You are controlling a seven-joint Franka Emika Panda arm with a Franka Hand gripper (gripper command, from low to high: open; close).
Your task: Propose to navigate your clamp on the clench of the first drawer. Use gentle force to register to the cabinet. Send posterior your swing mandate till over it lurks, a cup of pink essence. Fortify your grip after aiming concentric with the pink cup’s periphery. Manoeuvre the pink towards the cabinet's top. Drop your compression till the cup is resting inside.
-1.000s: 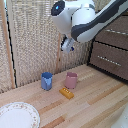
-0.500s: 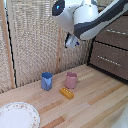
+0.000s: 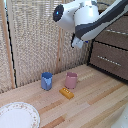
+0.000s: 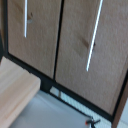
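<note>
In the exterior view my white arm reaches in from the upper right. The gripper (image 3: 75, 44) hangs in the air, left of the dark brown cabinet (image 3: 106, 70) and well above the table. It is too small and blurred to show whether the fingers are open. The top drawer (image 3: 107, 39) and its silver bar handle (image 3: 118, 32) are partly behind the arm. The pink cup (image 3: 71, 80) stands upright on the table, below the gripper. The wrist view shows two drawer fronts (image 4: 35, 40) with silver handles (image 4: 93, 36), but no fingers.
A blue cup (image 3: 46, 81) stands left of the pink cup, and a flat yellow block (image 3: 66, 93) lies in front of it. A patterned plate (image 3: 17, 116) sits at the front left. The lower drawer has its own handle (image 3: 108, 60). A slatted screen (image 3: 35, 40) stands behind.
The gripper has moved a little toward the exterior view's right, closer to the cabinet. The cups, block and plate have not moved.
</note>
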